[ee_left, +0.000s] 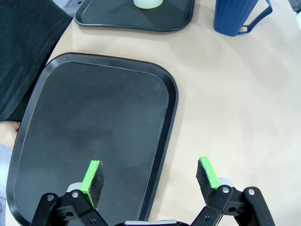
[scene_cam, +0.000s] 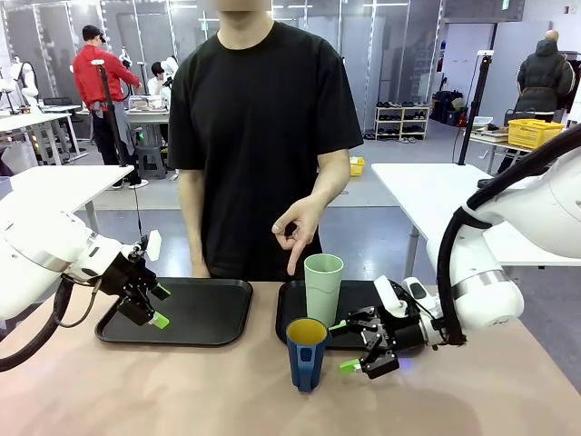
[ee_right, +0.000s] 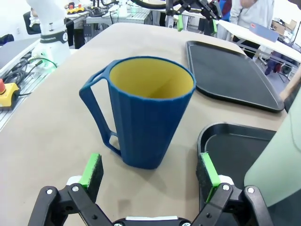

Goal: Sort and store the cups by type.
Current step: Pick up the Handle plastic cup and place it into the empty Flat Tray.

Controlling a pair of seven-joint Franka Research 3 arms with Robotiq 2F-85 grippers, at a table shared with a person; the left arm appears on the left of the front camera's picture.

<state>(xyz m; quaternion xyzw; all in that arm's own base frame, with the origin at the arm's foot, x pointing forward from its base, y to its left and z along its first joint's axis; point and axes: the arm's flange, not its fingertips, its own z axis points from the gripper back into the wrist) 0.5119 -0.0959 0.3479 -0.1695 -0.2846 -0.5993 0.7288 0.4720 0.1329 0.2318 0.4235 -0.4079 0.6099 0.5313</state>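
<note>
A dark blue handled mug with a yellow inside stands on the bare table just in front of the right black tray. On that tray stands a tall mint-green tumbler. My right gripper is open just right of the mug, level with it. In the right wrist view the mug is a little beyond the open gripper, its handle to the left, and the tumbler is at the right edge. My left gripper hangs open and empty over the left tray.
The person stands at the far side, one hand pointing a finger down at the tumbler. In the left wrist view the left tray lies under the open gripper, with the mug and the right tray farther off. Bare table lies in front.
</note>
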